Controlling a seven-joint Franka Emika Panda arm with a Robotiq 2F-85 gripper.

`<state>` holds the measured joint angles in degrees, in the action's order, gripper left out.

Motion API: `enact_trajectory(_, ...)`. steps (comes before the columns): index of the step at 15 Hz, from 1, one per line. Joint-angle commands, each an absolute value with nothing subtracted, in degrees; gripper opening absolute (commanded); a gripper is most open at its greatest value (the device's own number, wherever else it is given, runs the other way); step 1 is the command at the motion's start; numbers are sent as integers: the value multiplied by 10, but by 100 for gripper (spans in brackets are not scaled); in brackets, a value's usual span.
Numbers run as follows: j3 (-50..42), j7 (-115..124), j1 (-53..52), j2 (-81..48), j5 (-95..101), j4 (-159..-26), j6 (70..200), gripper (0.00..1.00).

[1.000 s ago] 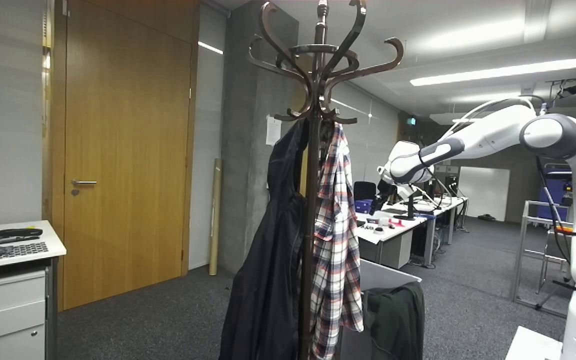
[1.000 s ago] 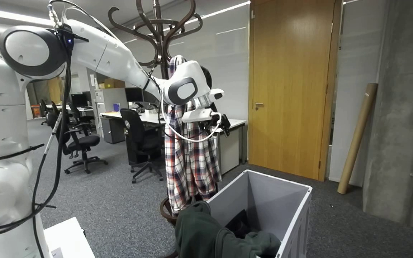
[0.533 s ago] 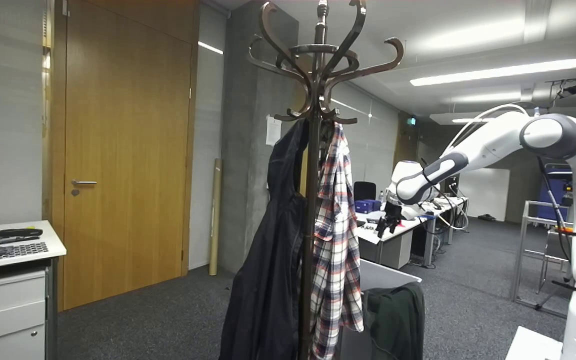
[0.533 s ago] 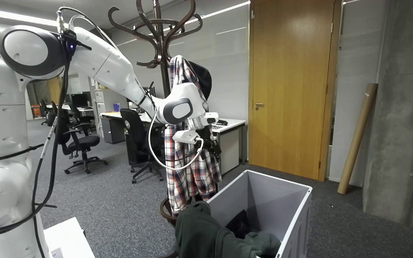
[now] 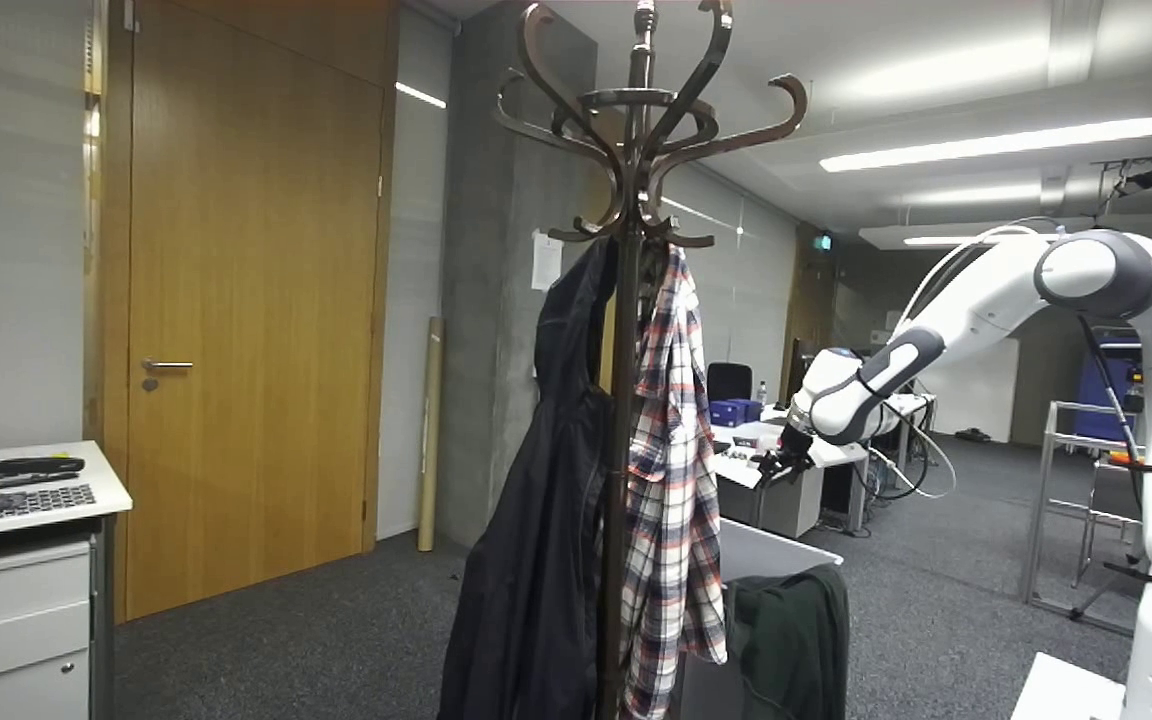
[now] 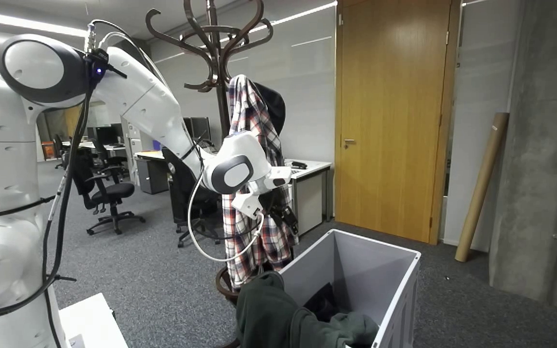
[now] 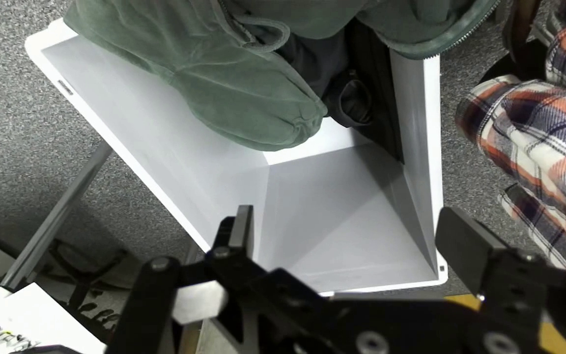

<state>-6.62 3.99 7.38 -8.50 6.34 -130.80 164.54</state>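
A coat stand (image 5: 623, 400) rises near the middle of an exterior view, a dark coat (image 5: 546, 500) on its left and a plaid shirt (image 5: 676, 450) on its right; they block much of the grey bin (image 5: 776, 553) behind them. In an exterior view the white arm (image 6: 155, 106) reaches in from the left, hiding part of the shirt. On the far side are a wooden door (image 6: 389, 111), a cardboard tube (image 6: 482, 188) leaning to its right, a desk (image 6: 317, 166) to its left, and chairs (image 6: 111, 192) farther left.

The gripper (image 7: 347, 233) is spread wide, aimed down over the bin, whose pale inside shows between its fingers (image 7: 241, 228) in the wrist view. A green jacket (image 6: 269, 309) droops over the bin's near end in an exterior view, part of it hanging inside; it lies lower and nearer than the gripper, and apart from it. Next to it in the bin lies something black (image 6: 324, 300). In the wrist view the shirt hangs just to the gripper's right; an exterior view shows a gap between the two.
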Motion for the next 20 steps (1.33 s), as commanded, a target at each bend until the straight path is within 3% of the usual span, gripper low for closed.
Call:
enact_trajectory(1, -72, 35, 68, -85, 58, -1308, 1645, 100)
enact_trajectory(14, -87, 121, 24, -96, 63, -1397, 1665, 100)
enact_trajectory(20, -104, 127, -5, -141, 89, -1438, 1741, 100)
